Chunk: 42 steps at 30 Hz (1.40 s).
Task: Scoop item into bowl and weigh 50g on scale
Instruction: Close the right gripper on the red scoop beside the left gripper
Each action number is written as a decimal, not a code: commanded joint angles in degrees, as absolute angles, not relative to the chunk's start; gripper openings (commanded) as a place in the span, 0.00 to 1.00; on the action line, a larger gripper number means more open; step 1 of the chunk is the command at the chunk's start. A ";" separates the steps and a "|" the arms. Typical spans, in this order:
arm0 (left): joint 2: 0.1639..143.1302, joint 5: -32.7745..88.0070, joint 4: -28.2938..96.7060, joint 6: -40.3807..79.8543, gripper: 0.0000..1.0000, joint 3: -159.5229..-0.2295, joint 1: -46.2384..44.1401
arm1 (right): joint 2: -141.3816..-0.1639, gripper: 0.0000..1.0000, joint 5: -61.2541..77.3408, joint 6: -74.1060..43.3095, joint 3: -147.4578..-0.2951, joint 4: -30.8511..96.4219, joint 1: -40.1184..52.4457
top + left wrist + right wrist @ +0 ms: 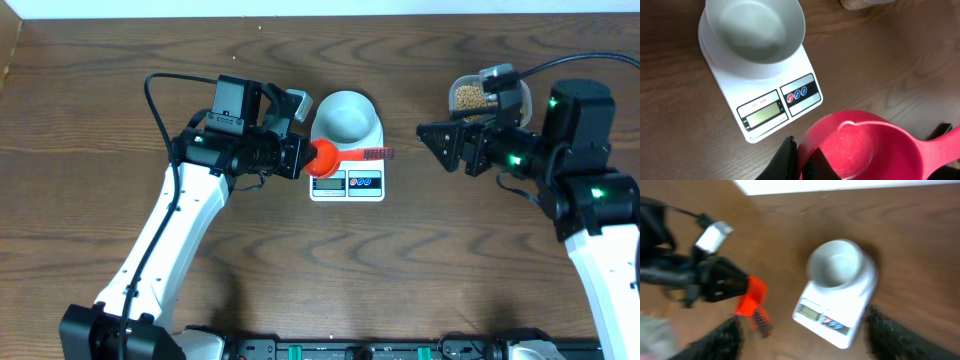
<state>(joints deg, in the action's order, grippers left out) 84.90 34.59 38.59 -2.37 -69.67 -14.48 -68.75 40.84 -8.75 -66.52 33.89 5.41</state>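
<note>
The pale bowl (346,115) stands empty on the white scale (347,184) at the table's middle. It also shows in the left wrist view (752,27), with the scale (765,107) and its display under it. My left gripper (801,162) is shut on the rim of an empty red scoop (865,145), held over the scale's front (325,155). The beans (470,97) lie in a clear tub at the right. My right gripper (432,140) is open and empty between scale and tub. The blurred right wrist view shows the bowl (835,262) and the scoop (752,297).
The clear tub (503,100) is partly hidden behind my right arm. A pale wall edge (320,8) runs along the table's far side. A black rail (360,350) lies at the front edge.
</note>
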 commanded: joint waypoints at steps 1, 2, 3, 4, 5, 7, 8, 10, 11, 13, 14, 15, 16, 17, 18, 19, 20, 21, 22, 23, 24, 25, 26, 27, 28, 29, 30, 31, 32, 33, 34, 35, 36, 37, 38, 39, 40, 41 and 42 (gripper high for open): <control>85.17 35.86 37.85 0.78 0.07 -68.84 -14.61 | -72.90 0.52 49.89 -11.44 -67.48 33.91 6.17; 85.17 36.32 37.65 0.75 0.07 -68.84 -14.61 | -74.06 0.49 49.89 -12.38 -67.48 33.80 6.55; 85.14 36.93 37.47 0.75 0.07 -68.84 -14.61 | -75.16 0.49 49.87 -13.23 -67.48 33.52 6.96; 85.14 37.08 37.36 0.78 0.07 -68.84 -14.61 | -75.77 0.48 49.89 -13.56 -67.48 33.21 7.27; 85.14 37.08 37.34 0.78 0.08 -68.84 -14.61 | -76.75 0.46 49.93 -14.26 -67.48 32.58 7.92; 85.19 37.08 37.39 0.78 0.07 -68.84 -14.61 | -78.43 0.43 49.98 -14.81 -67.48 30.87 10.09; 85.19 37.08 37.39 0.78 0.07 -68.84 -14.61 | -78.96 0.43 49.87 -15.49 -67.48 29.76 11.51; 85.19 37.08 37.39 0.78 0.07 -68.84 -14.61 | -79.46 0.43 49.87 -16.14 -67.48 28.34 13.23; 85.19 37.08 37.39 0.78 0.07 -68.84 -14.61 | -79.53 0.43 49.74 -16.62 -67.48 27.68 13.96; 85.19 37.08 37.39 0.78 0.07 -68.84 -14.61 | -79.72 0.43 49.43 -17.56 -67.48 26.96 15.16; 85.19 37.08 37.39 0.78 0.06 -68.84 -14.61 | -79.79 0.43 49.43 -17.80 -67.48 26.98 15.62; 85.19 37.08 37.41 0.78 0.07 -68.84 -14.61 | -79.88 0.42 49.43 -18.06 -67.48 27.07 16.32; 85.19 37.08 37.43 0.75 0.07 -68.84 -14.79 | -80.07 0.41 49.45 -18.37 -67.48 27.16 17.06; 85.19 37.08 37.41 0.75 0.07 -68.84 -14.98 | -80.25 0.41 49.43 -18.46 -67.48 27.16 17.52; 85.19 37.08 37.39 0.73 0.07 -68.84 -15.38 | -80.53 0.40 49.41 -18.68 -67.48 27.16 18.04; 85.19 37.06 37.39 0.69 0.07 -68.84 -15.86 | -80.79 0.38 49.43 -19.03 -67.48 27.20 18.46; 85.19 37.06 37.39 0.51 0.07 -68.84 -16.32 | -81.08 0.36 49.45 -19.38 -67.48 27.22 18.79; 85.19 37.01 37.39 0.43 0.07 -68.84 -16.58 | -81.34 0.34 49.45 -19.75 -67.48 27.22 19.07; 85.19 37.01 37.39 -0.19 0.07 -68.84 -17.19 | -81.71 0.32 49.45 -19.97 -67.48 27.20 19.40; 85.19 36.82 37.39 -0.38 0.07 -68.84 -17.80 | -82.26 0.30 49.45 -20.14 -67.48 27.18 19.75; 85.19 36.82 37.36 -0.38 0.07 -68.84 -17.98 | -82.52 0.28 49.45 -20.21 -67.48 27.18 19.86; 85.19 36.84 37.39 -0.38 0.07 -68.84 -18.17 | -82.83 0.26 49.45 -20.49 -67.48 27.20 19.99; 85.19 36.82 37.39 -0.38 0.07 -68.84 -18.26 | -83.09 0.24 49.45 -20.82 -67.48 27.22 19.99; 85.19 36.82 37.39 -0.38 0.07 -68.84 -18.26 | -83.20 0.22 49.54 -20.91 -67.48 27.24 19.97; 85.19 36.56 37.36 -0.38 0.07 -68.84 -18.24 | -83.26 0.22 49.50 -21.23 -67.48 27.27 19.99; 85.19 35.64 37.39 -0.36 0.07 -68.84 -18.24 | -83.26 0.21 49.50 -21.23 -67.48 27.29 19.97; 85.19 34.46 37.39 -0.36 0.07 -68.84 -18.24 | -83.26 0.21 49.47 -21.28 -67.48 27.29 19.97; 85.19 33.65 37.39 -0.36 0.07 -68.84 -18.24 | -83.26 0.21 49.45 -21.69 -67.48 27.29 19.97; 85.19 32.97 37.39 -0.36 0.07 -68.84 -18.24 | -83.26 0.22 49.47 -21.91 -67.48 27.29 19.94; 85.19 31.83 37.34 -0.34 0.07 -68.84 -18.24 | -83.26 0.22 49.45 -22.02 -67.48 27.44 19.97; 85.19 31.07 37.26 -0.36 0.07 -68.84 -18.24 | -83.26 0.22 49.47 -22.31 -67.48 27.62 19.92; 85.21 30.76 37.23 -0.36 0.07 -68.84 -18.24 | -83.26 0.23 49.47 -22.31 -67.48 27.68 19.92; 85.21 30.57 37.17 -0.36 0.07 -68.84 -18.24 | -83.26 0.24 49.45 -22.31 -67.48 27.90 19.92; 85.21 30.41 37.12 -0.36 0.07 -68.84 -18.24 | -83.26 0.24 49.50 -22.31 -67.48 28.10 19.92; 85.21 30.30 37.10 -0.40 0.07 -68.84 -18.24 | -83.26 0.25 49.50 -22.50 -67.48 28.25 19.92; 85.21 29.65 37.08 -0.38 0.07 -68.84 -18.24 | -83.26 0.26 49.50 -22.74 -67.48 29.04 19.92; 85.21 29.04 37.10 -0.36 0.07 -68.84 -18.24 | -83.26 0.26 49.50 -22.74 -67.48 29.39 19.92; 85.21 28.82 37.08 -0.40 0.07 -68.84 -18.24 | -83.26 0.26 49.52 -22.72 -67.48 29.78 19.92; 85.21 28.86 36.97 -0.38 0.07 -68.84 -18.24 | -83.26 0.26 49.52 -22.72 -67.48 30.02 19.92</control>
<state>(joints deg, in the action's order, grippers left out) 84.99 31.00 37.19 0.01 -69.65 -18.13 -83.05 48.64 -22.09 -66.59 29.41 19.53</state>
